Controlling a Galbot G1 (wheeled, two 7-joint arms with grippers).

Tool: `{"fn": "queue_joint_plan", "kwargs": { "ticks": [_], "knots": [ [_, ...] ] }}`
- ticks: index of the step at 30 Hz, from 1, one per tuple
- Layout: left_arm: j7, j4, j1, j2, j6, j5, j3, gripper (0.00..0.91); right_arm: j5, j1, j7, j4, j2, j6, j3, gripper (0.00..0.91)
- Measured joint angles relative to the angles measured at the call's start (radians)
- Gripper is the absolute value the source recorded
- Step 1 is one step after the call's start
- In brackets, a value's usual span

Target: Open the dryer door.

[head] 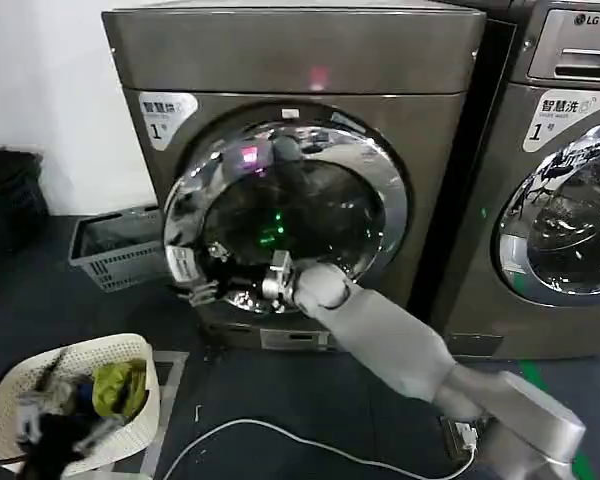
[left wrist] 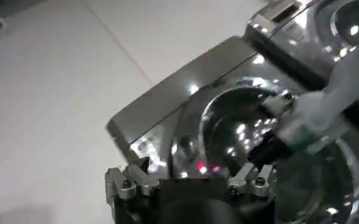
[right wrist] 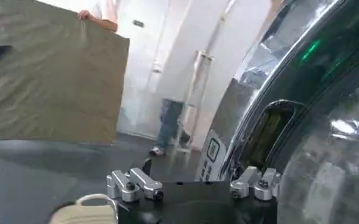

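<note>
Closest to the head camera, the grey right arm enters at 5 o'clock and reaches up and across toward the machine front. Its right gripper (head: 202,292) sits at about 7 o'clock on the dryer door (head: 290,215), against the lower chrome rim and just beside a small white sticker (head: 180,265).

In the right wrist view the right gripper (right wrist: 194,185) has its fingers (right wrist: 130,185) spread wide. They pinch nothing, and one finger is just beside the curved chrome edge of the dryer door (right wrist: 325,122), where a dark rectangular recess shows in the rim.

The door fills the front of the bronze-grey dryer (head: 300,50). Its shiny ring sits slightly toward 9 o'clock of the round opening behind it. Whether it is latched I cannot tell.

The left gripper (left wrist: 188,182), seen from its own wrist camera, hangs apart from the machine with its fingers (left wrist: 124,182) also spread and empty. It looks onto the door (left wrist: 228,122) and the right arm's wrist.

On the dark floor, a white laundry basket (head: 130,345) holding clothes stands at 8 o'clock. A grey crate (head: 115,250) lies at 9 o'clock beside the dryer, and a white cable (head: 280,435) runs at 6 o'clock. The LG machine (head: 550,200) stands at 3 o'clock.
</note>
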Motion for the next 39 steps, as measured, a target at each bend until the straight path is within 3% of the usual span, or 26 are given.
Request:
{"fn": "queue_joint_plan", "kwargs": {
  "ticks": [21,28,39],
  "knots": [
    [-0.001,0.113,-0.092,0.088,0.073,0.015,-0.286,0.907,0.058,-0.088,-0.276,0.311,-0.26,0.04,0.017,0.907],
    [0.007,0.12,-0.139,0.164,0.074,0.05,-0.211,0.907,0.054,-0.159,-0.346,0.409,-0.362,0.042,0.072,0.907],
    [0.04,0.131,-0.266,0.313,0.131,0.102,0.037,0.907,0.026,-0.366,-0.366,0.52,-0.549,0.048,0.309,0.907]
  ]
}}
